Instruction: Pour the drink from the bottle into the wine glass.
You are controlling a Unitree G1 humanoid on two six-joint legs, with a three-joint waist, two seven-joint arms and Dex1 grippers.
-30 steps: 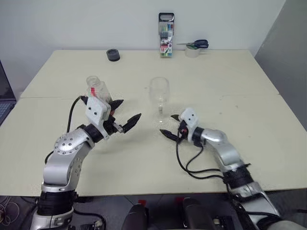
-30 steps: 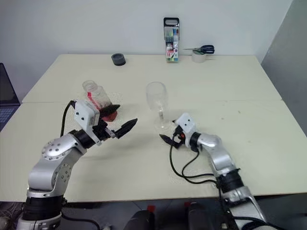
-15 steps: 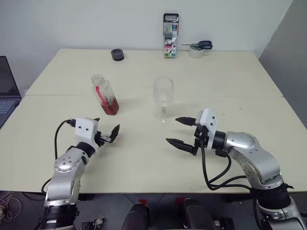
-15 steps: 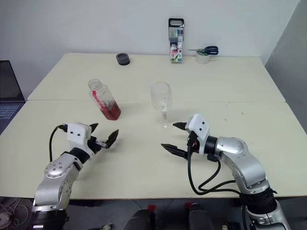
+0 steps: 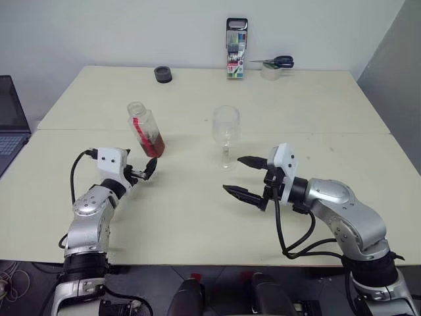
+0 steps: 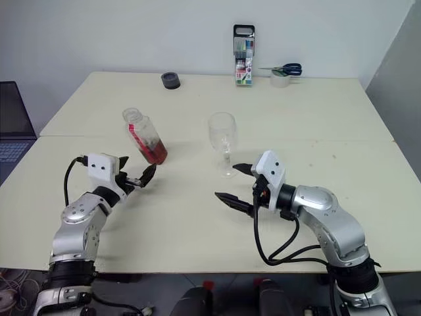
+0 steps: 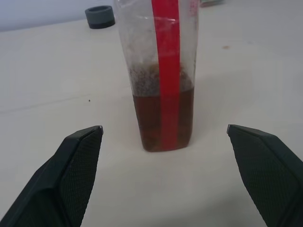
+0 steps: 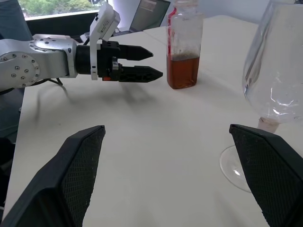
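With both grippers spread apart and empty, the left gripper [image 5: 140, 174] is lined up on the small clear squarish plastic bottle [image 5: 146, 129] of amber drink [image 7: 163, 118] at nine o'clock of the clear stemmed wine glass [image 5: 225, 135], so the approach seems under way and closing on the bottle comes next.

In the left wrist view the bottle [image 7: 163, 75] is cut off at the top, so its neck and mouth are out of sight, and the black ring [image 7: 100, 10] on the far table sits whole just below the same edge. In the right wrist view the wine glass [image 8: 279, 71] runs off the picture, hiding its rim and part of its foot, and the stem is too blurred to trace. At the far left a laptop [image 5: 12, 122] is cut by the edge, and the printing on the marker case [image 5: 236, 49] is too small to read.
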